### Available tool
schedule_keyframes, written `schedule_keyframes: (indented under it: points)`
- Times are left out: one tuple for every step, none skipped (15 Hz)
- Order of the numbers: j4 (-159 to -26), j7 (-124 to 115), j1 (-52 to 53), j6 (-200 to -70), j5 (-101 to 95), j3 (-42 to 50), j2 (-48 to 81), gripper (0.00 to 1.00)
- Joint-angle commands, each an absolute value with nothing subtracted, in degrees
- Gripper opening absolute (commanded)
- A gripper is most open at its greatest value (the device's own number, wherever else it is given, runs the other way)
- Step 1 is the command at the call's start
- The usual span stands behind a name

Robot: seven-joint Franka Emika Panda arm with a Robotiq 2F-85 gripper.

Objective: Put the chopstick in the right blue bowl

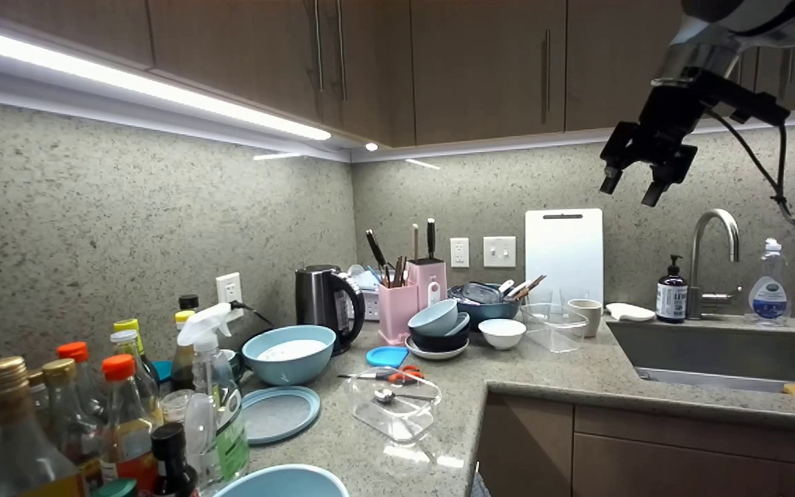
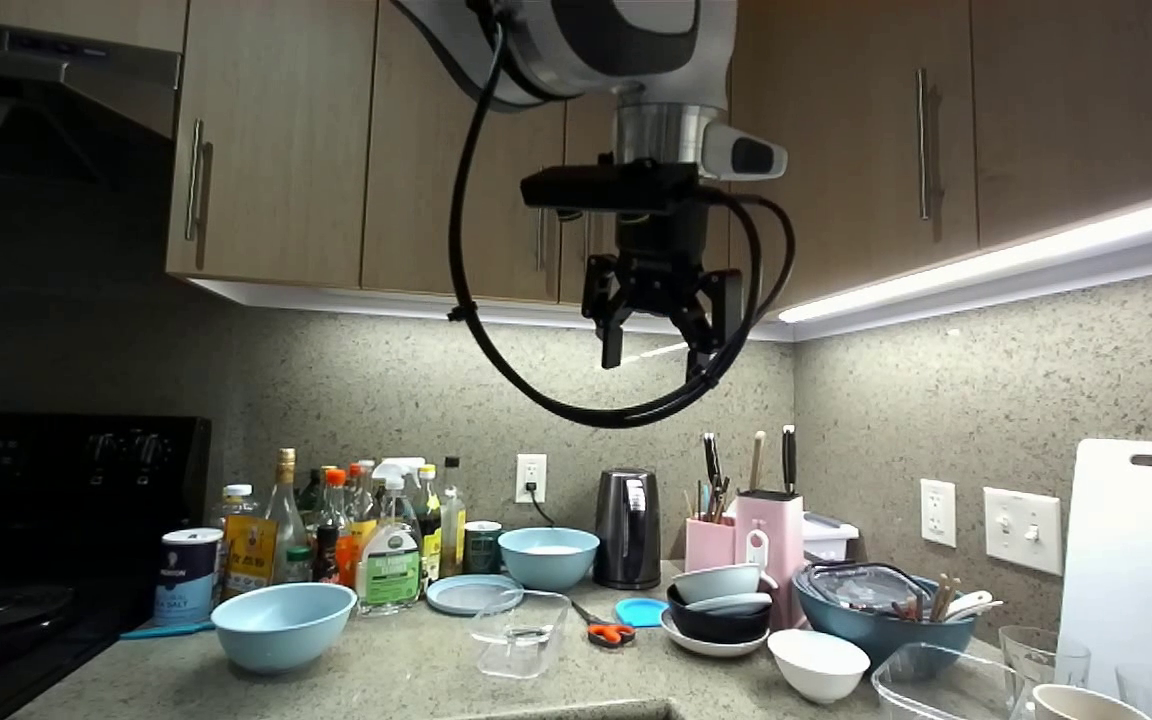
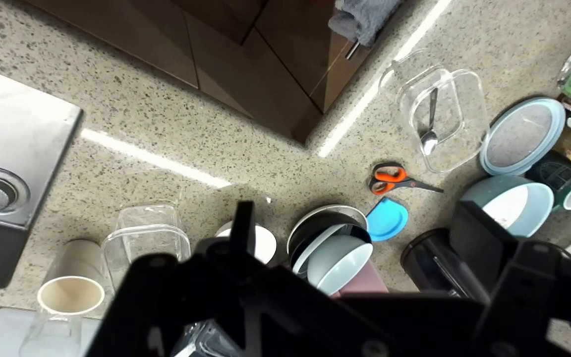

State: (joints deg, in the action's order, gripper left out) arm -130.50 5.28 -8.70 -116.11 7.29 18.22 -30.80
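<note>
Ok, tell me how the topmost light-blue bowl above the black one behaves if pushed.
The topmost light-blue bowl may slide or tip, as it sits tilted above the black bowl. Its rounded sides could let it roll. Its even rim suggests a stiff wall.

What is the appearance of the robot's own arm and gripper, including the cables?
The arm is pale grey-white with dark rounded panels and a shiny silver section near the wrist. The gripper is black and angular, with two jointed fingers. A black bar-shaped housing and looping black cables complete it. No readable markings show.
</note>
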Motion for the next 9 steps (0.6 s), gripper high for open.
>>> schedule_keyframes:
  points:
    - [-121.49, 3.73, -9.4, -115.86, 8.36, 18.0, -18.23, 1.0]
    - [-118.94, 3.59, -9.6, -115.49, 8.56, 18.22, -15.23, 1.0]
    - [-116.41, 3.46, -9.83, -115.13, 8.92, 18.52, -12.31, 1.0]
    - [-113.97, 3.63, -10.22, -115.49, 8.94, 18.84, -9.49, 1.0]
    - [-111.79, 3.77, -10.63, -116.48, 9.11, 19.15, -6.78, 1.0]
    - [-109.51, 4.32, -10.96, -116.22, 10.13, 19.58, -4.35, 1.0]
    - [-107.83, 4.03, -11.67, -116.19, 10.39, 19.67, -2.72, 1.0]
    - [-112.09, 4.3, -11.61, -116.15, 8.65, 18.34, -6.79, 1.0]
    - [-110.73, 4.27, -12.03, -116.13, 8.72, 18.3, -5.13, 1.0]
